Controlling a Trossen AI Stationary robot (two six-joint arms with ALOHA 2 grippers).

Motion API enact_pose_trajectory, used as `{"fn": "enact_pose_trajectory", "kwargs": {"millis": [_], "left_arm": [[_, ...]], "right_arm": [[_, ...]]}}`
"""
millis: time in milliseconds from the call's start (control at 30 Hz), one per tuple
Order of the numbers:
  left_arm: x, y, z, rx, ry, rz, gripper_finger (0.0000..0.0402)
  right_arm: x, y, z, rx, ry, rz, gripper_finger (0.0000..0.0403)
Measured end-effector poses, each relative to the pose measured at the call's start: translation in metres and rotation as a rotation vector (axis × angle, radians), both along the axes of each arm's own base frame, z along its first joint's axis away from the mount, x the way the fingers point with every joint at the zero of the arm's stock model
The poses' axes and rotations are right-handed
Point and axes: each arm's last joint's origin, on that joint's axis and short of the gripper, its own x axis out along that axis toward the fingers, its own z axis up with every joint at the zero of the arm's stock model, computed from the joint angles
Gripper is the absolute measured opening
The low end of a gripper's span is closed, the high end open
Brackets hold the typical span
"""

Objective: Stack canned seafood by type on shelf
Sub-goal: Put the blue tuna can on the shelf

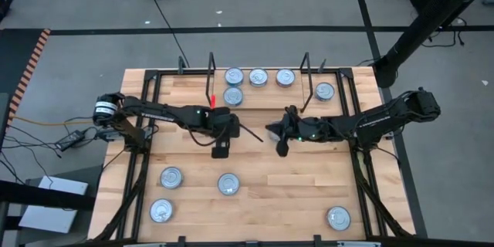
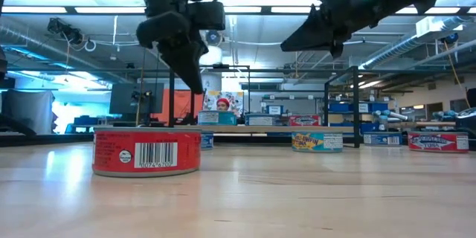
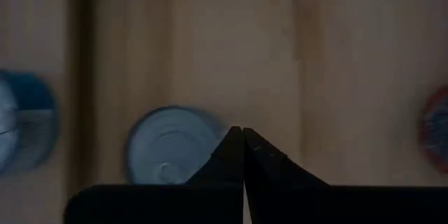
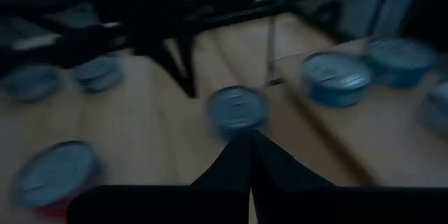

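Both grippers mid-table, jaws closed, 4 tins [image 1: 258, 77] on shelf [image 1: 262, 93]

The nearest tin [image 2: 146, 151] has a red label with a white barcode, while a farther tin [image 2: 317, 142] looks teal.

Grey floor [image 1: 270, 15], black cables [image 1: 166, 8], bright ceiling lights [image 2: 245, 9].
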Motion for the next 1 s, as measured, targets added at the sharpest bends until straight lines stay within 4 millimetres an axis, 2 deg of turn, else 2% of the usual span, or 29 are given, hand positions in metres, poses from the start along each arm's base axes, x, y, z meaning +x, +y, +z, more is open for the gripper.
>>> {"fn": "enact_pose_trajectory", "kwargs": {"millis": [100,233,400,500,667,800,1000], "left_arm": [[-0.001,0.002,0.008,0.054,0.011,0.078,0.0000],[-0.006,0.000,0.012,0.016,0.051,0.228,0.0000],[-0.010,-0.009,0.010,-0.044,0.065,0.335,0.0000],[-0.007,-0.010,0.008,0.000,0.025,0.376,0.0000],[0.003,-0.008,-0.002,-0.008,-0.147,0.444,0.0000],[0.007,-0.007,-0.009,-0.038,-0.228,0.438,0.0000],[-0.001,-0.009,-0.015,-0.079,-0.088,0.340,0.0000]], "right_arm": [[0.002,-0.004,0.007,-0.050,-0.058,-0.019,0.0007],[0.003,-0.004,0.015,-0.094,-0.107,0.028,0.0007],[-0.002,-0.003,0.019,0.016,-0.091,0.021,0.0007],[-0.003,0.000,0.018,0.042,-0.056,0.023,0.0007],[-0.005,0.005,0.014,-0.011,0.007,0.070,0.0007],[-0.008,0.009,0.019,0.008,-0.019,0.077,0.0007],[-0.011,0.010,0.025,0.076,-0.058,0.060,0.0005]]}}
